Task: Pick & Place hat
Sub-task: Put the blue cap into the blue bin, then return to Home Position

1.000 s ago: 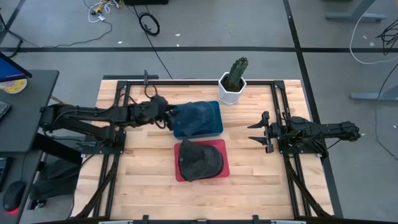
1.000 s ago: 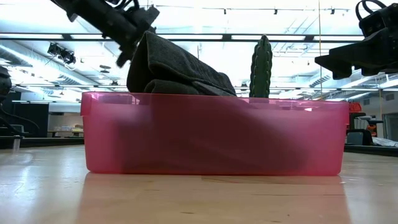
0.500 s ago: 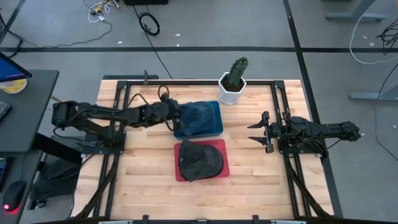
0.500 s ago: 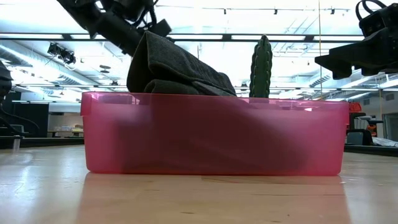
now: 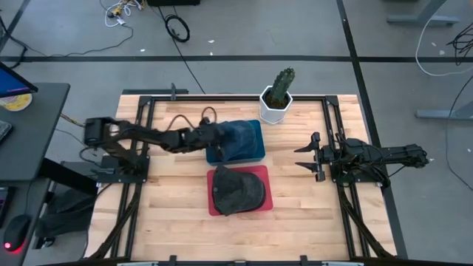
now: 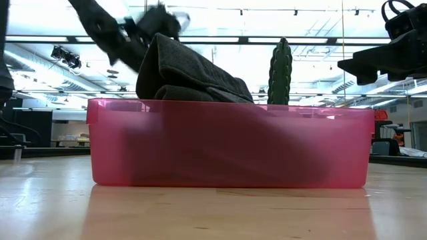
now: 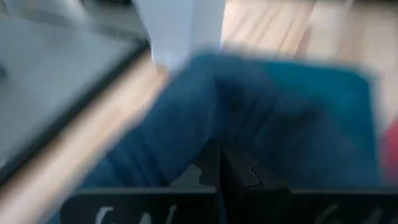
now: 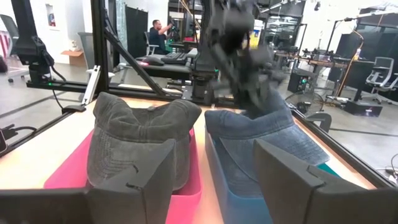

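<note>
Blue hat (image 5: 238, 137) in blue bin (image 5: 255, 156), left tool (image 5: 212, 136) touching it

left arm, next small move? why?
Probably open the jaws, then ease onto the cloth. The left gripper is at the near edge of the blue hat in the blue bin, but the left wrist view shows its jaws meeting, apparently with no cloth between them, so it cannot grip yet. The right gripper waits open at the right.
</note>
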You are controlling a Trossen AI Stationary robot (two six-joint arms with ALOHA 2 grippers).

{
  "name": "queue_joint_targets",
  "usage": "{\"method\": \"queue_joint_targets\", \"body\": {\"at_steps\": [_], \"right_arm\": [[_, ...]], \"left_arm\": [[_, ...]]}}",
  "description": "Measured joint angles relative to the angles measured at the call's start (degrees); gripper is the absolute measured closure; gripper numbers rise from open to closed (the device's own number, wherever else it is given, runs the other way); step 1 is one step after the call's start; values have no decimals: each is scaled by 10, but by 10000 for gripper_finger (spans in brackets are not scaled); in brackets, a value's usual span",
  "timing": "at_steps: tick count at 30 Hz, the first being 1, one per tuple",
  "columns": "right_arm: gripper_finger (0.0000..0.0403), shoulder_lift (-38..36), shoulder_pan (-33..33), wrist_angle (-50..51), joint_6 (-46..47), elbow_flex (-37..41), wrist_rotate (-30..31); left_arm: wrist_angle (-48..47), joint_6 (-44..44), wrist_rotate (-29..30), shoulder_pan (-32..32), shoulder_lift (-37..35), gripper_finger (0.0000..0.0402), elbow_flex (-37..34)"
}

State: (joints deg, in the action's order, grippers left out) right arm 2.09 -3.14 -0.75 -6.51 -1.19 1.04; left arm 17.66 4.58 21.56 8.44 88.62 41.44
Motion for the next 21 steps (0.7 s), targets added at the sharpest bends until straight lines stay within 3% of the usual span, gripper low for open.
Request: {"method": "queue_joint_targets", "body": {"at_steps": [5, 9, 14, 21], "right_arm": [[185, 0, 0, 0, 0, 0, 0], [185, 0, 0, 0, 0, 0, 0], [185, 0, 0, 1, 0, 0, 0], [185, 0, 0, 1, 0, 0, 0]], "left_arm": [[6, 40, -50, 14, 101, 400, 0], [9, 70, -59, 13, 125, 400, 3], [-3, 55, -34, -1, 85, 400, -2], [-5, 17, -2, -25, -33, 394, -2]]}}
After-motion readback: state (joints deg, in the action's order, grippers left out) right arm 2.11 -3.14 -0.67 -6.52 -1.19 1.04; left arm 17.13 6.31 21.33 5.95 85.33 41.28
